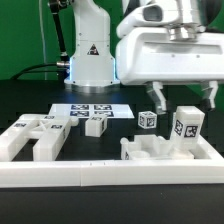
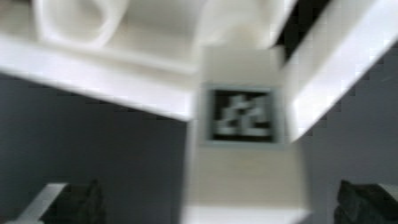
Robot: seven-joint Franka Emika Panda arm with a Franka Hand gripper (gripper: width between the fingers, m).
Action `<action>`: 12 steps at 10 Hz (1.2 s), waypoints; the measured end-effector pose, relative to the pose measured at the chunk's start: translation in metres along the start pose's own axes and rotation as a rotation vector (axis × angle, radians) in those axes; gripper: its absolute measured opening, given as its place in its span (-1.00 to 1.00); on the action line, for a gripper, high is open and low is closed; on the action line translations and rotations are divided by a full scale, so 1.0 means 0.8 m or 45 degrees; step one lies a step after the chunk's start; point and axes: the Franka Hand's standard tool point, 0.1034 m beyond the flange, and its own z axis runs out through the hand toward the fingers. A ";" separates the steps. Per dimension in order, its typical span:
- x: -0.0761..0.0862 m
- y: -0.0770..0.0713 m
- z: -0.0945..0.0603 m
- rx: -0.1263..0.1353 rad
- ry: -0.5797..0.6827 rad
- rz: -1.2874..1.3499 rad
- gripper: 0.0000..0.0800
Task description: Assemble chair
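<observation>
The chair lies in loose white parts on the black table. An upright white block with a tag [image 1: 185,126] stands at the exterior view's right, on a low white piece [image 1: 150,151]. My gripper [image 1: 182,98] hangs open just above that block, one dark finger [image 1: 156,97] on each side. In the wrist view the same tagged block [image 2: 240,112] runs between the two fingertips, with a gap on both sides, and my gripper [image 2: 217,206] touches nothing. A small tagged cube [image 1: 148,119] sits just beside the block.
A large white chair panel [image 1: 35,136] lies at the exterior view's left, with small white pieces [image 1: 93,125] near it. The marker board [image 1: 90,108] lies behind them. A long low white border rail [image 1: 110,173] runs along the front. The robot base [image 1: 88,55] stands at the back.
</observation>
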 end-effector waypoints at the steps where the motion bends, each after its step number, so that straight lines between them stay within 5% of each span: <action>1: 0.003 -0.003 0.000 0.011 -0.032 -0.003 0.62; 3: -0.003 -0.011 0.001 0.067 -0.238 0.014 0.62; 6: -0.003 -0.001 0.007 0.108 -0.445 0.022 0.62; 12: -0.004 0.018 0.014 0.092 -0.437 0.042 0.62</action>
